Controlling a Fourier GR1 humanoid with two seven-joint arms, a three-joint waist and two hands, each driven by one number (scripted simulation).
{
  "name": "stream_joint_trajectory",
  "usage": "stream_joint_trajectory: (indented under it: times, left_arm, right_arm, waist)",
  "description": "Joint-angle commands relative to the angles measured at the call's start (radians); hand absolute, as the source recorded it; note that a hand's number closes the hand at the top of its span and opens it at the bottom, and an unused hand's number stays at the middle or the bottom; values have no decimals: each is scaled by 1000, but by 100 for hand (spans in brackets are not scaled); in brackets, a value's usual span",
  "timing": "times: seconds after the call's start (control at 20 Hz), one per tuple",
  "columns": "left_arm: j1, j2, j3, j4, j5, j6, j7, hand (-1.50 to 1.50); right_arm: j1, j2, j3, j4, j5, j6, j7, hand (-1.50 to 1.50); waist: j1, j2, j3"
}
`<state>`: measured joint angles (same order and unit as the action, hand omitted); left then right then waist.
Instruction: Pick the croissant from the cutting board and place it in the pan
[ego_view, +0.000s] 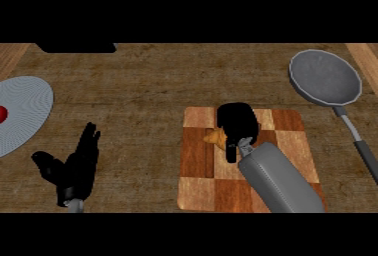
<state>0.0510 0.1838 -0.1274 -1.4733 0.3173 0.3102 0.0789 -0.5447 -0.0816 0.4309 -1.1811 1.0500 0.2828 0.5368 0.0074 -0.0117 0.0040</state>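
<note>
Croissant (215, 136) lies on the cutting board (201, 176), in the board's upper half and toward its left side. Only a small golden-brown edge of it shows, because the right hand (238, 121) covers the rest. That hand comes in from the lower right on a grey forearm that crosses the board at a slant. Its black fingers are bent down and curled over the croissant, closing round it, and the thumb (232, 151) points down beside the pastry on the side nearer the view's lower edge. Whether the croissant is lifted clear of the wood or rests on it cannot be told from this angle.

The board is a chequered block of light and dark wood squares, lying flat on the brown tabletop (140, 85), right of centre. The pan (325, 76) is grey and round and sits at the upper right, close to the board's top right corner; its long handle (357, 142) runs down along the right edge.

The left hand (72, 167) rests at the lower left, open, with fingers straight and pointing up, holding nothing. A grey plate (26, 107) lies at the left edge with something red (2, 114) on it.
</note>
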Motion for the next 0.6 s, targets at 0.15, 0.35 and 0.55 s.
stream_joint_trajectory:
  times: [0.15,0.35,0.55]
  left_arm:
    - [-17,-52,-13,60,-22,7,18,0]
    - [19,-29,11,30,-10,-6,29,0]
    - [65,-46,-21,-37,-39,1,47,0]
  right_arm:
    - [79,22,-5,4,10,-41,-74,150]
    - [162,-15,-29,-112,-74,26,-147,150]
    - [155,-14,-26,-222,-20,31,-107,150]
  waist:
    - [-8,12,-4]
    - [-13,10,-4]
    - [-7,10,-4]
